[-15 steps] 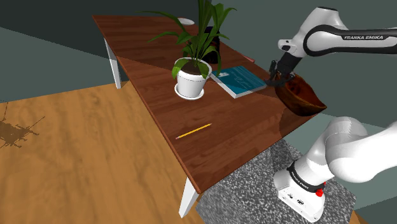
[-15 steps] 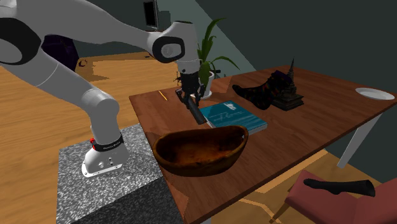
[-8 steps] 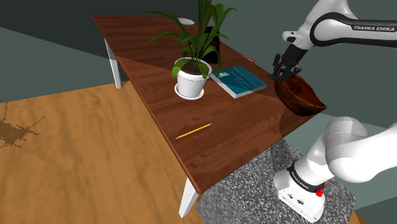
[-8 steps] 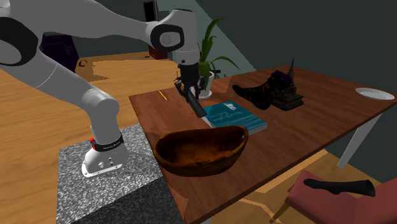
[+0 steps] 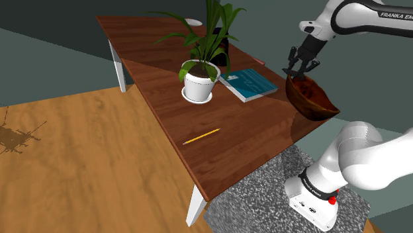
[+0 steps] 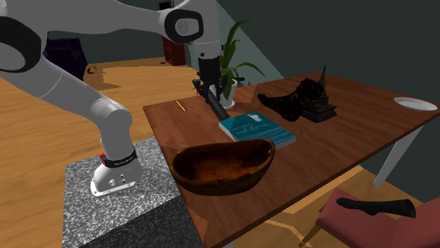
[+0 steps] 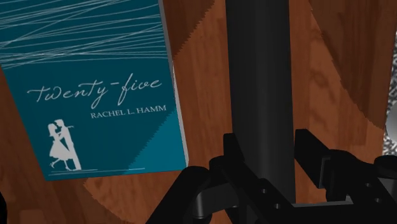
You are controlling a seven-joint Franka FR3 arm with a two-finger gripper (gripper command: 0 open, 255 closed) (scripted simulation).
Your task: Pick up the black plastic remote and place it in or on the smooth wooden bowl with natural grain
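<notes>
Count: one tool (image 5: 301,66), one black remote (image 6: 220,109), one brown wooden bowl (image 6: 222,165), one teal book (image 5: 250,83), one yellow pencil (image 5: 201,136), one plant (image 5: 212,40).

Tool is clenched on the remote's upper end. The remote hangs slanted above the tabletop (image 5: 251,132), beside the book and outside the bowl.

Wrist view gives the book's title, "twenty-five". Second exterior view adds a dark boot (image 6: 282,106) and a white plate (image 6: 416,104).

A white pot (image 5: 198,87) holds the plant.

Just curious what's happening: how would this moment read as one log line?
gripper: shut on remote | remote: clear of table, beside book | bowl: empty
</notes>
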